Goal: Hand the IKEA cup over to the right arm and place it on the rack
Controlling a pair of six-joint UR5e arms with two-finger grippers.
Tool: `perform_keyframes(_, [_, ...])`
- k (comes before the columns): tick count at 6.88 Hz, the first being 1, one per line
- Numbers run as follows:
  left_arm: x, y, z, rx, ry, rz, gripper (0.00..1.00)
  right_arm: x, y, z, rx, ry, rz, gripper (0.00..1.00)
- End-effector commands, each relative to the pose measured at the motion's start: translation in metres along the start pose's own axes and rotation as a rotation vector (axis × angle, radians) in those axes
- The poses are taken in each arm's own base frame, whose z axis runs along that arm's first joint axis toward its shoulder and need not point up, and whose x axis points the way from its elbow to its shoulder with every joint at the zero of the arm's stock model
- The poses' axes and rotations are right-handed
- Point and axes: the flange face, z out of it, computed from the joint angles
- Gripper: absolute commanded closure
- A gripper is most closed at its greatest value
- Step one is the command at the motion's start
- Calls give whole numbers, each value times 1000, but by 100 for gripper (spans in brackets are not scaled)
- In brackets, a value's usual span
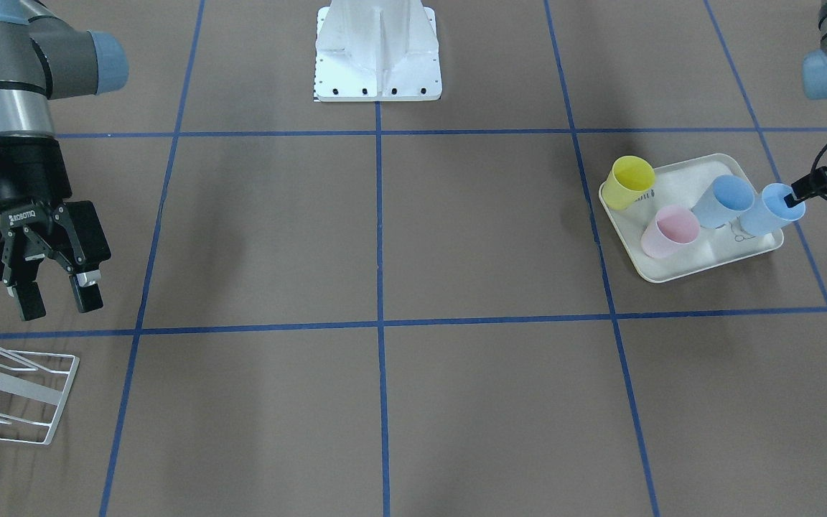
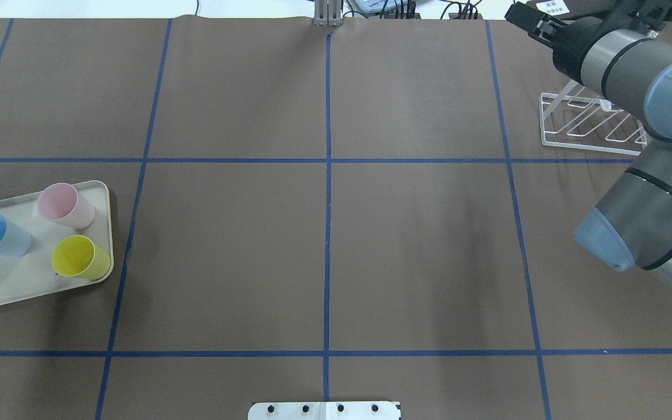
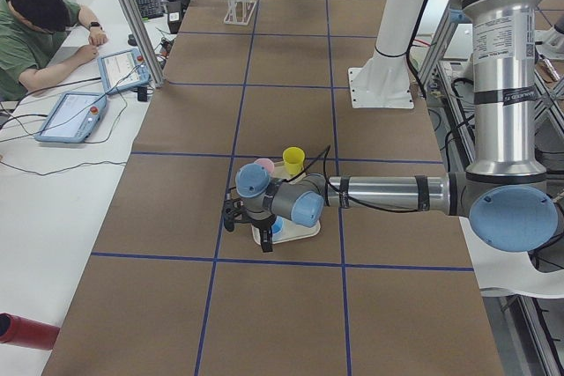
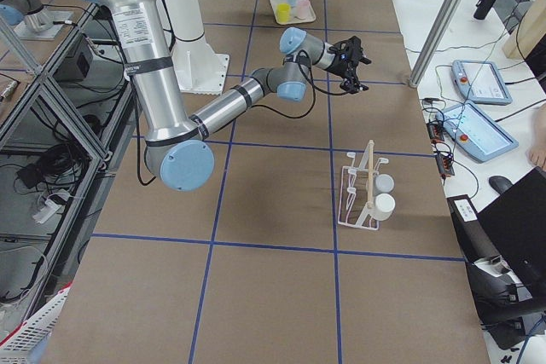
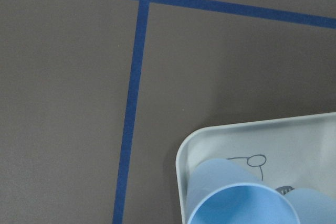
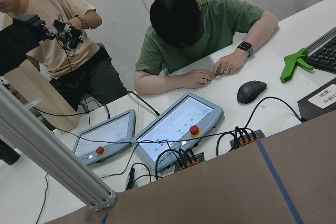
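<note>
Two blue IKEA cups, a pink one (image 1: 668, 231) and a yellow one (image 1: 629, 183) stand on a cream tray (image 1: 686, 179) on my left side. At the tray's outer edge, my left gripper (image 1: 790, 195) is open just above the outer blue cup (image 1: 769, 212). It does not clamp the rim yet. The left wrist view shows that cup's mouth (image 5: 239, 203) from above. My right gripper (image 1: 58, 301) hangs open and empty just above the white wire rack (image 1: 19, 388), which sits at the table's far right corner (image 2: 592, 125).
The robot's white base plate (image 1: 377, 50) stands at the table's middle rear edge. Blue tape lines divide the brown table. People sit at a side desk (image 6: 199, 40) with teach pendants (image 6: 176, 129) beyond the rack end of the table.
</note>
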Motion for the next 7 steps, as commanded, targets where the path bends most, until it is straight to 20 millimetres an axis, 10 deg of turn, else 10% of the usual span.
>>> perform_keyframes(1, [-1,1,11,-10,-14,-1,1,0,1,0,-2,0,-1,1])
perform_keyframes(7, [-4,2,24,-11,-5,10,59,-4,11,0,-18,-12,-3,1])
